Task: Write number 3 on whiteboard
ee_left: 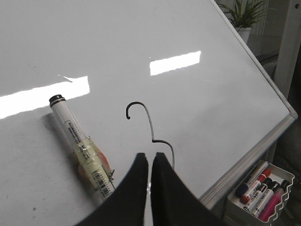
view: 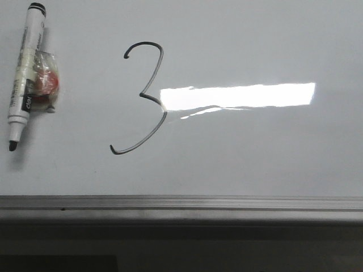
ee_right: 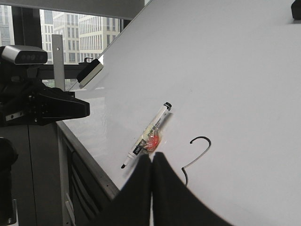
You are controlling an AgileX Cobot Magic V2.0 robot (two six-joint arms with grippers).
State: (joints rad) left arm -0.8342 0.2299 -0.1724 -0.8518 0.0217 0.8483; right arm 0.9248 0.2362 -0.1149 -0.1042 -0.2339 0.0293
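1. Left pincer (ee_left: 150,157): jaws pressed together, nothing between them. It hangs above the lower curve of the number 3 (view: 143,97) and hides the tail in the left wrist view.
2. Right pincer (ee_right: 151,159): jaws also closed tip to tip, empty. It sits over the lower part of the digit in its own view.
3. Neither pincer shows in the front view, so height above the board cannot be told.
4. The number 3 is drawn left of centre on the whiteboard (view: 255,39): hooked top, pinched middle, long tail curving down-left. A bright light reflection (view: 238,95) starts at the digit's waist and runs right. Stroke looks complete; judgement: writing step done.
5. Marker (view: 24,73) lies uncapped on the board, well left of the digit, nib toward the grey edge rail (view: 181,203). A clear wrap with a red patch (view: 45,80) is taped at its barrel.
6. Risks from here:
   a. Pincer tips near wet ink. Any low sweep across the digit could smear it.
   b. Board looks sloped in the wrist views. A nudge could send the marker sliding to the rail, poss. dragging the nib and leaving a stray line.
   c. Uncapped nib may dry out or mark the surface where it rests.
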